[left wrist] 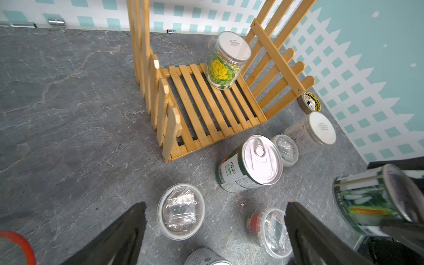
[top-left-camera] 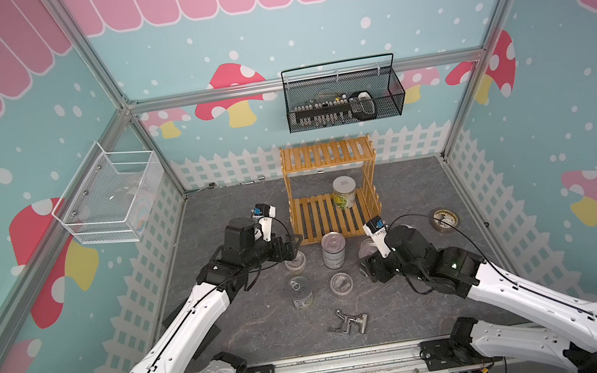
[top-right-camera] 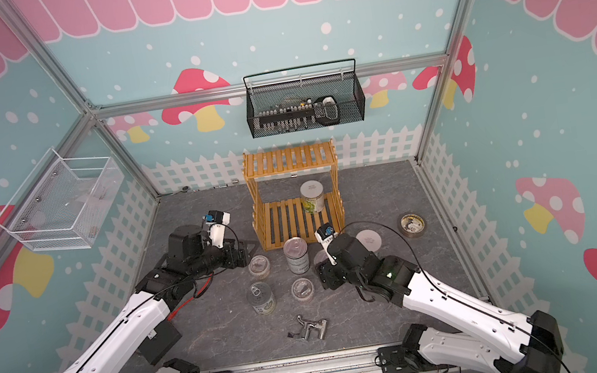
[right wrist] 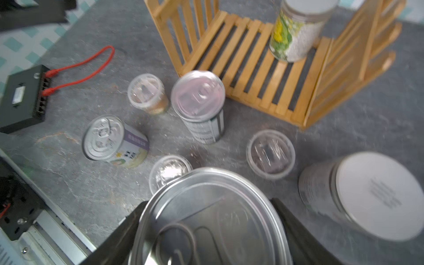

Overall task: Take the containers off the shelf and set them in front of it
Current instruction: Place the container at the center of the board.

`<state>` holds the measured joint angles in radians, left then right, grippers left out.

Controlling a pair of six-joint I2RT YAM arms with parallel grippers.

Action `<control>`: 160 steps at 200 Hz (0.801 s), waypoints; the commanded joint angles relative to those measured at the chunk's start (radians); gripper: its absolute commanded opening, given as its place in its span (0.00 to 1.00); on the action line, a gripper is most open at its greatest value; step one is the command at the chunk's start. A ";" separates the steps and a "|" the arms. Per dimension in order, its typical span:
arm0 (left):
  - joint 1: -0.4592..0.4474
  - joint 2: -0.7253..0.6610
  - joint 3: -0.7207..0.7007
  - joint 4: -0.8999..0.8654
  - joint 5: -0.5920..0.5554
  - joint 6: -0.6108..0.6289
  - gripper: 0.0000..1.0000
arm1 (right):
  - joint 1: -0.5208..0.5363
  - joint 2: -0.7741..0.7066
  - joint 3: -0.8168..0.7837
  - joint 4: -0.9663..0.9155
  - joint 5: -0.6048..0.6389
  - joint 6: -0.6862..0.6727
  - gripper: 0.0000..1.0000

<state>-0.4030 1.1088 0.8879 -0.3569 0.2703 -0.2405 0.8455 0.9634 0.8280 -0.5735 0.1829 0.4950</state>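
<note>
Right end effector [right wrist: 211,229] part open, clamped round pull-tab tin can [right wrist: 206,197], in front of shelf [top-left-camera: 317,218]. Lower it upright onto bare desk [right wrist: 91,183], clear of clear cup [right wrist: 270,153] and white-lidded jar [right wrist: 376,195]; then release. Left end effector [left wrist: 215,206] wide open, empty. Green-label jar [top-left-camera: 344,192] on shelf's lower tier.

The nearest silver pull-tab tin can [right wrist: 211,218] is blurred and cut off in the right wrist view; contents of the black wire-mesh basket [top-left-camera: 393,97] are indiscernible
</note>
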 commanded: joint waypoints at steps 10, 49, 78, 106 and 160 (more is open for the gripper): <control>-0.049 0.013 0.006 0.045 0.016 -0.019 0.97 | 0.008 -0.028 -0.112 -0.051 0.101 0.138 0.67; -0.076 0.042 0.032 0.063 0.014 -0.020 0.97 | 0.007 -0.023 -0.270 0.172 0.091 0.159 0.68; -0.081 0.046 0.034 0.076 0.018 -0.022 0.97 | 0.006 0.020 -0.324 0.266 0.095 0.164 0.69; -0.085 0.048 0.030 0.087 0.039 -0.026 0.97 | 0.006 0.065 -0.338 0.285 0.102 0.168 0.72; -0.088 0.045 0.016 0.092 0.057 -0.031 0.97 | 0.000 0.094 -0.399 0.378 0.116 0.155 0.73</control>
<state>-0.4870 1.1511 0.8890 -0.2852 0.3019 -0.2584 0.8452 1.0386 0.4419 -0.2611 0.2752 0.6487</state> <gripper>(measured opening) 0.974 0.756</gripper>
